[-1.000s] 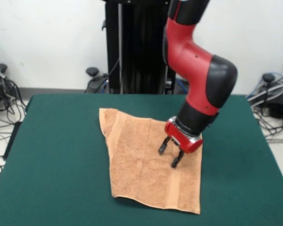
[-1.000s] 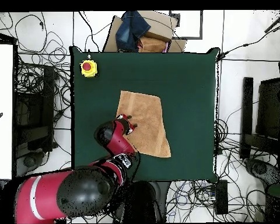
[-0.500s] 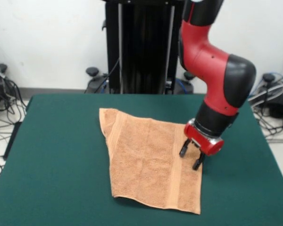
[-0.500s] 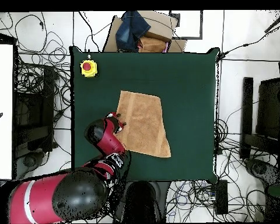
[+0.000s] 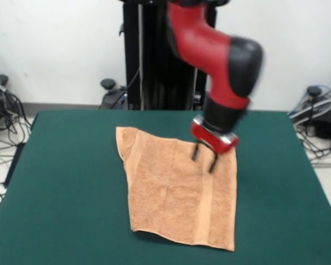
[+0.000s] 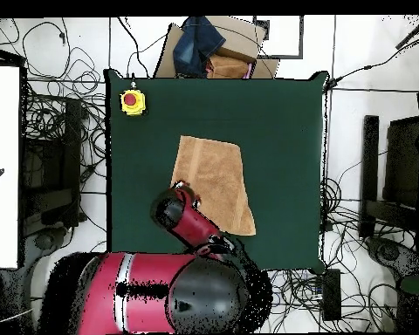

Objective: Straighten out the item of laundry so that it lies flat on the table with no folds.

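Since half a second ago the gripper (image 5: 204, 160) has swung from the towel's edge at 3 o'clock back toward 12 o'clock, and it now hangs over the far corner of the towel (image 5: 176, 190), its two fingers spread apart and holding nothing. The towel lies where it was, near the middle of the table (image 5: 66, 182), spread out with a slanted outline. It extends toward 6 o'clock from the gripper in the front view.
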`<state>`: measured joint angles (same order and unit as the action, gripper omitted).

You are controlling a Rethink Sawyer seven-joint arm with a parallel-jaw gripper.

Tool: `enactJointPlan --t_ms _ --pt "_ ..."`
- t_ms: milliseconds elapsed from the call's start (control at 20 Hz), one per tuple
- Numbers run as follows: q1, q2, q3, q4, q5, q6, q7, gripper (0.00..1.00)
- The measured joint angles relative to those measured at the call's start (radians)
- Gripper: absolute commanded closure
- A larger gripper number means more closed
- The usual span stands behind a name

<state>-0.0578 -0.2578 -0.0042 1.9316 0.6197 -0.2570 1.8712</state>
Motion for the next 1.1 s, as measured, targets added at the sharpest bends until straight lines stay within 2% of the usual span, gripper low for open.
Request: enactJointPlan --t_ms 50,100,350,650,750,1000,1100 --pt "-0.037 -0.024 0.0 0.027 -0.04 0.014 0.0 0.0" --pt "-0.122 -0.084 -0.006 0.089 -0.121 0.057 0.0 0.0" --pt "-0.253 -0.199 -0.013 0.189 -0.239 0.159 0.0 0.0" --pt "-0.311 -0.268 -0.033 0.214 -0.378 0.265 0.0 0.0" --pt "-0.316 -0.268 -0.046 0.207 -0.416 0.279 0.0 0.0" --pt "-0.343 -0.256 -0.102 0.162 -0.582 0.301 0.0 0.0" --pt "-0.356 -0.257 -0.11 0.153 -0.612 0.306 0.0 0.0"
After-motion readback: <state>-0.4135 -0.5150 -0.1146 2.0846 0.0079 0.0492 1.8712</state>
